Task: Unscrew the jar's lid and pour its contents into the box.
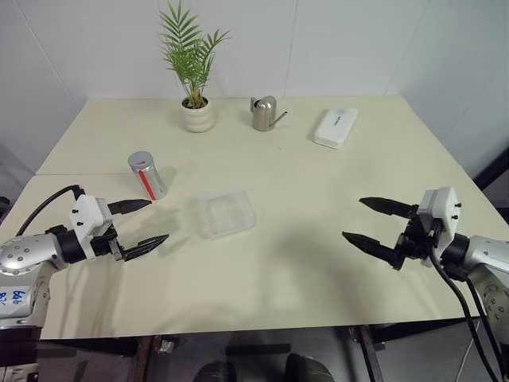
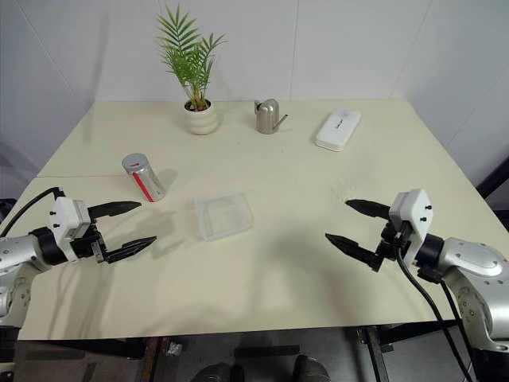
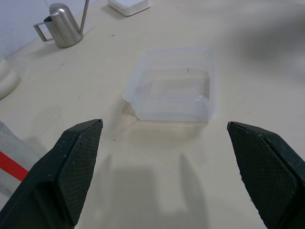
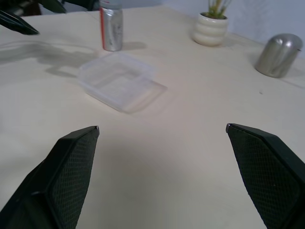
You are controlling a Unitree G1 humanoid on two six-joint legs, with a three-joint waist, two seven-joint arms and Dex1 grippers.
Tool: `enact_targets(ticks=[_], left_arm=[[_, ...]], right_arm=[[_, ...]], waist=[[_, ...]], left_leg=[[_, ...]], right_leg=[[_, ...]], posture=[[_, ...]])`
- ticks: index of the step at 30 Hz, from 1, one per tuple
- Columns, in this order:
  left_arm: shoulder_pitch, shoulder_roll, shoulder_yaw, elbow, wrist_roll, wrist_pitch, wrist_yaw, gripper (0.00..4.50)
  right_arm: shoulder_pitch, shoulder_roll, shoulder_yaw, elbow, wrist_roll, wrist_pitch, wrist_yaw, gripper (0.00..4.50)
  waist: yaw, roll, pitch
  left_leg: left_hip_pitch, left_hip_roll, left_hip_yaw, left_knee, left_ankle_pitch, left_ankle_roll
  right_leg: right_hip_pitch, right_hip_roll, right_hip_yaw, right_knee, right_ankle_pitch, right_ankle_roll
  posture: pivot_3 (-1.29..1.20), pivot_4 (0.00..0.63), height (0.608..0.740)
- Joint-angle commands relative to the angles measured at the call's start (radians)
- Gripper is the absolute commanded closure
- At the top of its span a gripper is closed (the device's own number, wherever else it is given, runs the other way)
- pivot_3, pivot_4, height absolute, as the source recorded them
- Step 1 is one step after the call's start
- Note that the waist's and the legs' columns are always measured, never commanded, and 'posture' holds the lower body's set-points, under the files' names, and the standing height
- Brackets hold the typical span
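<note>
Left of centre, the jar [image 1: 146, 175] stands upright beside the box [image 1: 227, 212] — lid [image 1: 140, 159] on. Left gripper [image 1: 137, 225] and right gripper [image 1: 376, 222] hover wide, empty. Risk: a one-sided approach could topple the jar.

Potted palm [image 1: 193, 76]; silver watering can [image 1: 264, 113]; white case [image 1: 335, 127], along table's [image 1: 262, 278] far edge

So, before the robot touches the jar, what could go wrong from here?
1. The jar is tall and narrow and stands free on the table; a push from the open left gripper could tip it over.
2. The box looks light and clear, so the right gripper might nudge it, or the contents might miss it.
3. The lid is still on; a weak hold could let the jar turn with it.
</note>
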Motion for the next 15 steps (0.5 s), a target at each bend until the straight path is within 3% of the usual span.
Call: enact_targets(ticks=[1,8,15], left_arm=[[0.028,0.004,0.043,-0.047,-0.013,0.001,0.017,0.03],[0.114,-0.077,0.086,-0.124,0.016,0.023,0.192,0.03],[0.114,-0.346,0.064,-0.277,0.163,0.116,0.668,0.03]], right_arm=[[-0.054,0.005,0.009,0.012,0.016,-0.011,0.007,0.00],[-0.117,0.029,0.078,0.078,-0.016,-0.057,0.055,0.00],[-0.240,0.124,0.169,0.088,-0.058,-0.024,-0.048,0.00]], waist=[[-0.001,0.000,0.000],[0.001,0.000,0.000],[0.003,-0.002,-0.001]], left_leg=[[0.000,0.000,0.000,0.000,0.000,0.000],[0.000,0.000,0.001,0.000,-0.002,0.000],[0.000,0.000,0.001,0.002,-0.002,0.001]], right_leg=[[0.000,0.000,0.000,0.000,0.000,0.000],[0.000,0.000,0.000,-0.001,0.000,0.000],[0.000,0.000,0.001,0.000,0.001,0.001]], posture=[[0.00,0.150,0.740],[0.00,0.150,0.740],[0.00,0.150,0.740]])
